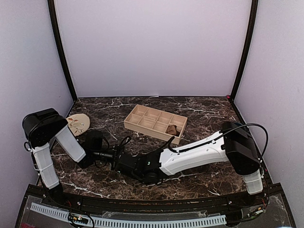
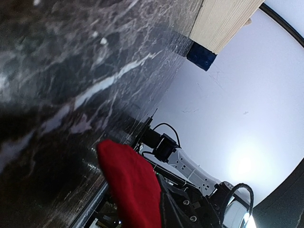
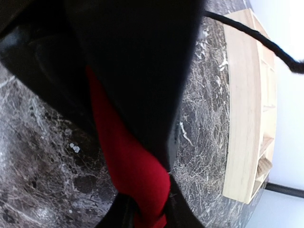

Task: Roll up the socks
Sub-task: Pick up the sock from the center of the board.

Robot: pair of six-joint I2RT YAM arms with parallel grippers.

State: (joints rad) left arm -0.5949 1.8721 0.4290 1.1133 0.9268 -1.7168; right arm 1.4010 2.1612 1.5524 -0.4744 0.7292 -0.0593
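Red sock (image 3: 130,161) drawn out over the dark counter (image 3: 42,156), its long axis running straight away from the right gripper (image 3: 145,216), jaws pinched on one end. The left gripper (image 1: 104,155) faces it; whether its jaws grip cannot be told.

The surface (image 1: 204,111) is dark brown-black marble with white veins. The red sock (image 3: 128,161) is plain bright red, the tan-brown sock (image 1: 171,129) a dull brown. Tray (image 1: 149,133) pale wood; disc (image 1: 77,123) beige, faintly patterned. Left arm (image 1: 45,164) and right arm (image 1: 194,154) — white shells, black joints.
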